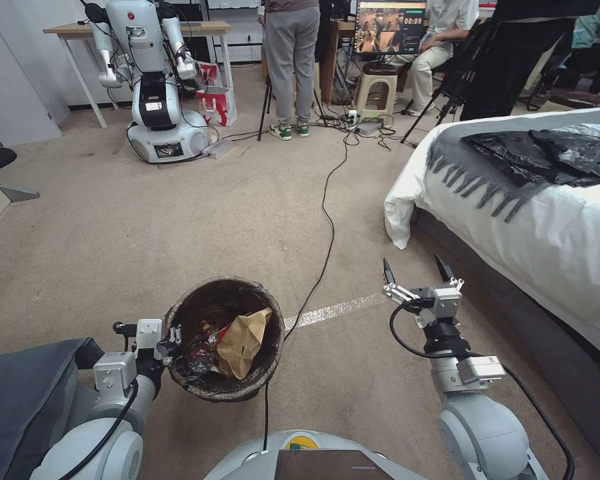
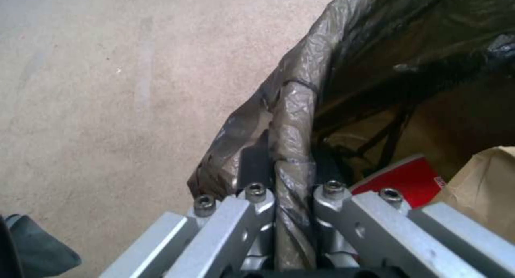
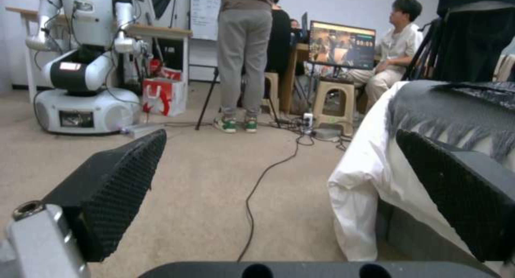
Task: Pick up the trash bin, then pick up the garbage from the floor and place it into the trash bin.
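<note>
The trash bin (image 1: 223, 393), lined with a dark bag, hangs just in front of my base at the lower left. My left gripper (image 1: 172, 341) is shut on its near-left rim (image 2: 292, 149), one finger inside and one outside the liner. Inside the bin lies garbage: a tan paper bag (image 1: 243, 343), a small bottle (image 1: 200, 353) and a red-and-white piece (image 2: 408, 181). My right gripper (image 1: 417, 270) is open and empty, held above the carpet to the right of the bin; its black textured pads (image 3: 115, 189) stand wide apart.
A bed (image 1: 547, 233) with white bedding, a grey fringed blanket and black plastic bags (image 1: 547, 157) fills the right. A black cable (image 1: 327, 220) runs across the carpet past the bin. Another robot (image 1: 150, 80), a table, a stool and people stand at the back.
</note>
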